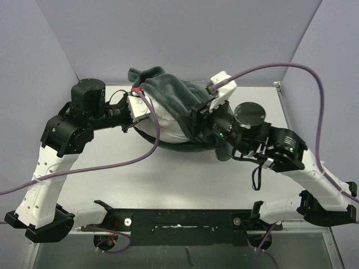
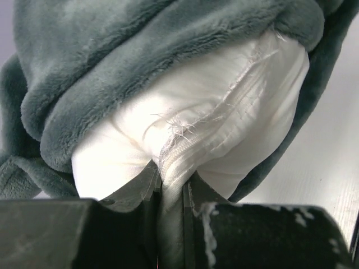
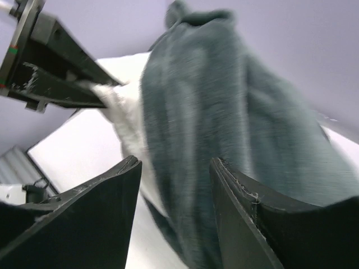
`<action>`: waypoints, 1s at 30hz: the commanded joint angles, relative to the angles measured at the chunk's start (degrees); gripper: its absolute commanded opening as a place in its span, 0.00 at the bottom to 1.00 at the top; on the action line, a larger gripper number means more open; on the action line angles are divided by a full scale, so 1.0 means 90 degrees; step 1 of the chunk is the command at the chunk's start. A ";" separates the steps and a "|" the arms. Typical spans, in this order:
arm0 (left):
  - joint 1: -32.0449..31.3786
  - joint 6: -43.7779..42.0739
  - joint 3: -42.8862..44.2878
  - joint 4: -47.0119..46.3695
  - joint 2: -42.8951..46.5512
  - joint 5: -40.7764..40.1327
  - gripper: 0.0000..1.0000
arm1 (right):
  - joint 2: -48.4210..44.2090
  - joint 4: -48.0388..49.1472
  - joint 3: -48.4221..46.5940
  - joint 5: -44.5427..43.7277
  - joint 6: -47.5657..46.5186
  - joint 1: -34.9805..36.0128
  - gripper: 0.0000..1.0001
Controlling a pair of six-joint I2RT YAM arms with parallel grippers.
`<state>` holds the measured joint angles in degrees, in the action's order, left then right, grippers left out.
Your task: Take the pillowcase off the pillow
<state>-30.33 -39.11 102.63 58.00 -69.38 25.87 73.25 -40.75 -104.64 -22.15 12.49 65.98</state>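
Observation:
The pillowcase (image 1: 174,95) shows its dark grey-green fleece face and covers the far and right part of the white pillow (image 1: 168,126) at the table's back centre. No zebra face shows. My left gripper (image 1: 137,109) is shut on the pillow's bare left end. In the left wrist view its jaws (image 2: 171,182) pinch the frayed seamed edge of the pillow (image 2: 213,112), with the pillowcase (image 2: 140,50) bunched above. My right gripper (image 1: 197,120) is at the pillowcase's right side. In the right wrist view it (image 3: 175,162) is open, and the blurred fleece (image 3: 224,112) shows in the gap.
The white table (image 1: 168,174) is walled at the back and both sides. A purple cable (image 1: 134,159) sags from the left wrist and another (image 1: 291,67) arcs over the right arm. A black bar (image 1: 179,218) lies along the near edge. The left gripper (image 3: 50,73) shows in the right wrist view.

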 commanded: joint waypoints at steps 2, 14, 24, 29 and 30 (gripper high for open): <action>-0.0017 0.0629 0.0865 -0.0281 -0.0025 0.0092 0.00 | -0.0325 -0.0047 -0.0263 -0.1268 -0.0285 -0.0029 0.54; -0.0048 0.1209 0.2271 0.0202 -0.0515 0.0276 0.00 | -0.0010 -0.0634 -0.0487 -0.1053 -0.0673 -0.0107 0.45; -0.0048 0.1445 0.2991 0.0605 -0.0651 0.0544 0.00 | 0.0084 -0.0384 -0.1011 -0.1777 -0.1716 -0.1056 0.02; -0.0048 0.1223 0.3213 0.1075 -0.0619 0.0602 0.00 | 0.0221 -0.0237 -0.1079 -0.1492 -0.1775 -0.1925 0.03; -0.0048 0.1144 0.3195 0.1188 -0.0591 0.0589 0.00 | 0.0257 -0.0213 -0.1129 -0.1412 -0.1773 -0.2096 0.04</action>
<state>-31.18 -27.62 126.56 67.57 -77.52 30.04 75.48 -42.54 -112.25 -27.42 1.21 55.31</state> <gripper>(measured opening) 0.099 0.081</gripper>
